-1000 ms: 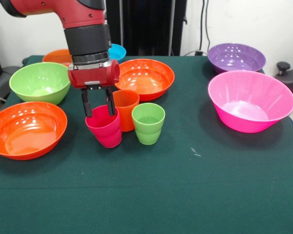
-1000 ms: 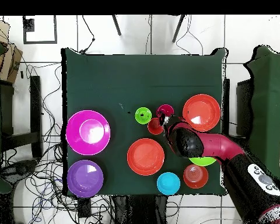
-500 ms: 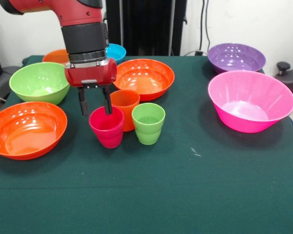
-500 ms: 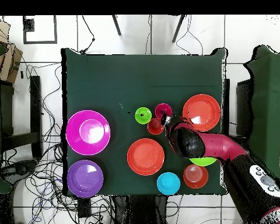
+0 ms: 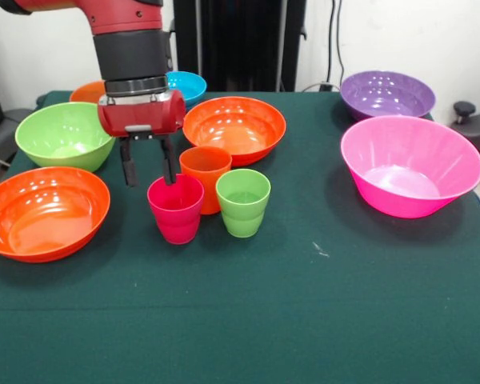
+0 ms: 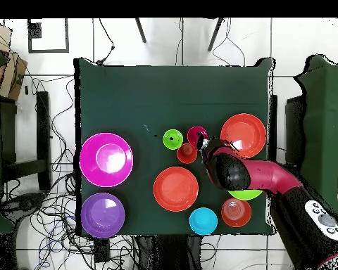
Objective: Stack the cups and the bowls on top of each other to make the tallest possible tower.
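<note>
Cups stand in a tight cluster near the middle of the green tabletop (image 5: 304, 320), and the hand (image 5: 148, 172) hangs just above and beside the magenta-red cup (image 5: 176, 210), with its two dark fingers (image 5: 128, 168) spread apart and holding nothing. One finger is above that cup's rim at its far edge, though whether it touches the rim cannot be told; the other hangs clear over the cloth to the side. The magenta-red cup stands upright on the tabletop, touching or nearly touching the orange cup (image 5: 206, 172) just behind it, and the light green cup (image 5: 243, 202) stands upright just beside both. Behind the cups sits a wide orange bowl (image 5: 234, 128), and a second wide orange bowl (image 5: 44, 212) lies near the tabletop's edge on the hand's side, with the green bowl (image 5: 64, 134) behind it. A small orange bowl (image 5: 92, 92) and a small blue bowl (image 5: 186, 84) sit at the far side, partly hidden by the arm (image 5: 128, 48). Well apart on the other side are the large pink bowl (image 5: 410, 164) and, behind it, the purple bowl (image 5: 386, 94). All bowls rest open side up and none is stacked.
</note>
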Robot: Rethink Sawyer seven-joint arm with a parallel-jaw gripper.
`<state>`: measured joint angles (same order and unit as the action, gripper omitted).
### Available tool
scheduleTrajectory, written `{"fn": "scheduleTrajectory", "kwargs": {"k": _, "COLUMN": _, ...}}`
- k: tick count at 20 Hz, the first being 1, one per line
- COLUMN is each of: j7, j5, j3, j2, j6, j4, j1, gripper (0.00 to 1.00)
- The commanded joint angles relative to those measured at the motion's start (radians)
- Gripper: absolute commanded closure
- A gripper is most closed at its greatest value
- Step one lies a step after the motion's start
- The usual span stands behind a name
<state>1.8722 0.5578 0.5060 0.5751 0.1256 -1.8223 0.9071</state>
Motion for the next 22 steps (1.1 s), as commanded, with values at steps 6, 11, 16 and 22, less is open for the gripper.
{"fn": "scheduleTrajectory", "kwargs": {"k": 6, "j7": 0.079, "j5": -0.007, "j3": -0.029, "j2": 0.019, "j6": 0.024, "j4": -0.023, "j1": -0.024, "gripper": 0.0}}
{"fn": "scheduleTrajectory", "kwargs": {"k": 11, "j7": 0.086, "j5": 0.0, "j3": -0.042, "j2": 0.022, "j6": 0.006, "j4": -0.025, "j1": -0.036, "gripper": 1.0}}
{"fn": "scheduleTrajectory", "kwargs": {"k": 16, "j7": 0.128, "j5": -0.012, "j3": -0.062, "j2": 0.016, "j6": -0.04, "j4": -0.047, "j1": -0.046, "gripper": 1.0}}
{"fn": "scheduleTrajectory", "kwargs": {"k": 22, "j7": 0.142, "j5": -0.015, "j3": -0.095, "j2": 0.018, "j6": -0.053, "j4": -0.046, "j1": -0.079, "gripper": 1.0}}
